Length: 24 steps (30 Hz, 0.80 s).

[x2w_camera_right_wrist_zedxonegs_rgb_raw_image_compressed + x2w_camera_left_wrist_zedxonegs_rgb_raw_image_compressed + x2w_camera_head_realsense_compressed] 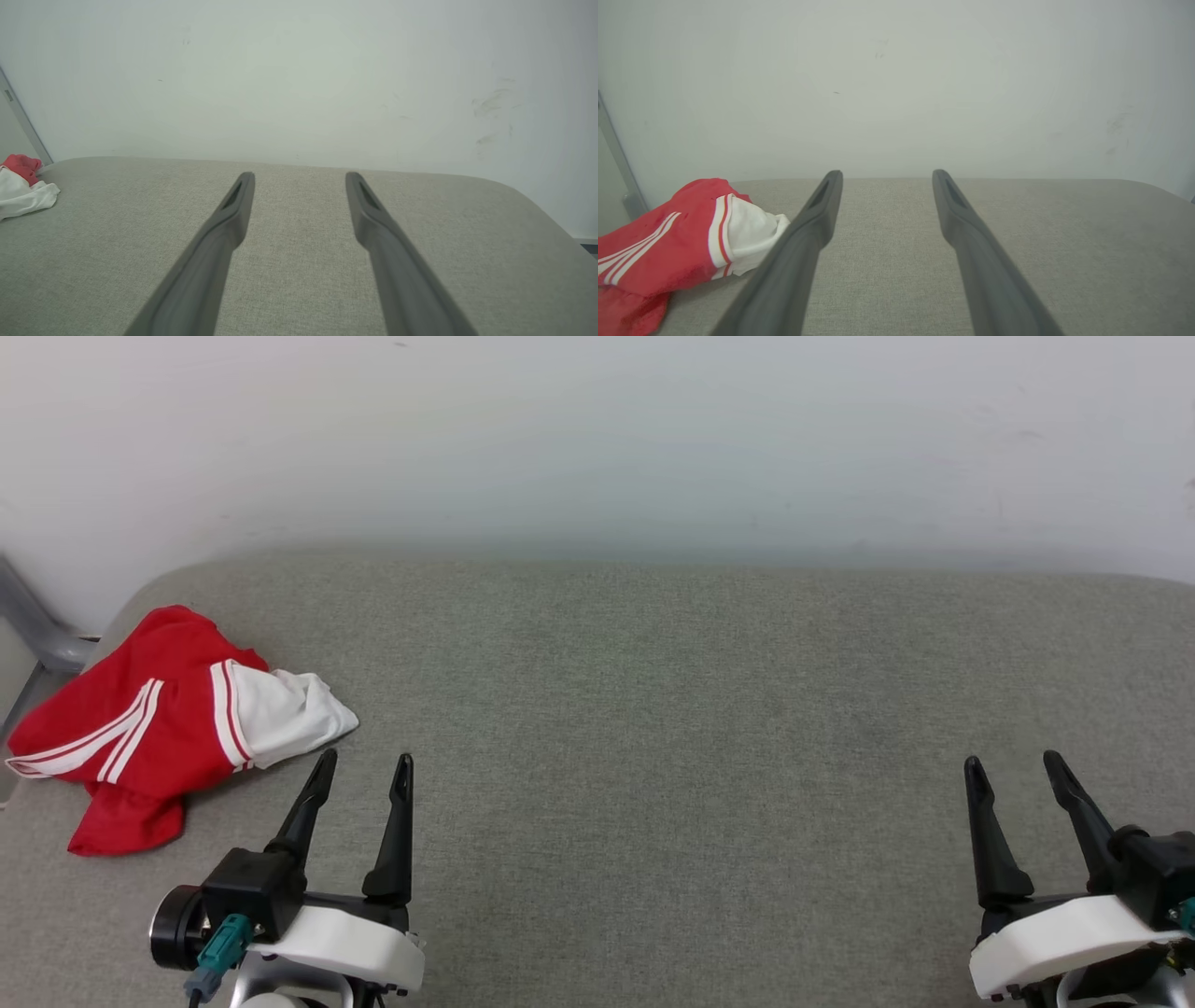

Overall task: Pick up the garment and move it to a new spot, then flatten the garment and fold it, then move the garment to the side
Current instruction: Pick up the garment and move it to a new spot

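The garment (159,723) is a crumpled red jersey with a white sleeve and red-white striped trim, heaped at the far left of the grey padded surface (653,709). In the left wrist view the garment (668,247) lies left of the fingers. A small part of the garment (21,186) appears at the left edge of the right wrist view. My left gripper (364,767) stands open just right of the heap, empty, its fingertips a little short of the white sleeve. At the lower right my right gripper (1013,763) is open and empty, far from the garment.
A pale wall (597,439) rises behind the surface. A grey metal bar (37,625) stands at the far left beside the garment. The surface's rounded left corner lies close to the heap.
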### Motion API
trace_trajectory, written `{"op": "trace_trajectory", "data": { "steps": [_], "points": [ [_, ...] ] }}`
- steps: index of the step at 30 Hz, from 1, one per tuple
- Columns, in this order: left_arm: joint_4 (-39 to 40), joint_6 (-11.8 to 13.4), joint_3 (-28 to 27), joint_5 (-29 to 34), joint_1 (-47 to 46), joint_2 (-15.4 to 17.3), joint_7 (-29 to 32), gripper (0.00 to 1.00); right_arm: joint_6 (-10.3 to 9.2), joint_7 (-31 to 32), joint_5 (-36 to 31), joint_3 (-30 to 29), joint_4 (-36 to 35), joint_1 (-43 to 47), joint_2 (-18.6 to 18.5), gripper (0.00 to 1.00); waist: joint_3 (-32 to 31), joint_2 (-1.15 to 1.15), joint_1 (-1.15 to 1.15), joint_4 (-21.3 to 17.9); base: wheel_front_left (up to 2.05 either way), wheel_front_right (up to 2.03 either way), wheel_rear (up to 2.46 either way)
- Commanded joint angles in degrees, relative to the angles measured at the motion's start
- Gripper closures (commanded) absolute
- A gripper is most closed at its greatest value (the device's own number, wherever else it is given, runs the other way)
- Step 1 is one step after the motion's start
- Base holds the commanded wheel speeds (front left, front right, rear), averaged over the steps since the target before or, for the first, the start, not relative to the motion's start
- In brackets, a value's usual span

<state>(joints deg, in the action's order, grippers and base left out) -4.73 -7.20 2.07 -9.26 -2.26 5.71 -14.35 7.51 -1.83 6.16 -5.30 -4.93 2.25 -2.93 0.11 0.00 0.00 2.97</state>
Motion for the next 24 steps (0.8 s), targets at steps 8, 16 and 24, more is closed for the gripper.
{"op": "trace_trajectory", "data": {
  "steps": [8,16,24],
  "points": [
    [-1.1,-0.3,-0.9,0.6,-0.7,-0.3,-0.9,0.00,-0.04,-0.7,-2.7,1.5,-0.7,0.3,0.1,0.00,0.3,0.00,0.00,3.5,0.00,0.00,0.00],
    [-1.8,-0.3,-2.1,0.2,-1.2,-0.5,-0.9,0.00,-0.04,-1.0,-3.2,4.2,0.2,-0.7,0.1,0.00,0.5,0.00,0.00,9.7,0.00,0.00,0.00],
    [-2.4,-0.3,-3.2,0.3,-1.3,-0.6,-0.9,0.00,-0.05,-1.2,-3.4,5.6,0.4,-2.2,0.1,0.00,0.8,0.00,0.00,16.6,0.00,0.00,0.00]
  ]
}}
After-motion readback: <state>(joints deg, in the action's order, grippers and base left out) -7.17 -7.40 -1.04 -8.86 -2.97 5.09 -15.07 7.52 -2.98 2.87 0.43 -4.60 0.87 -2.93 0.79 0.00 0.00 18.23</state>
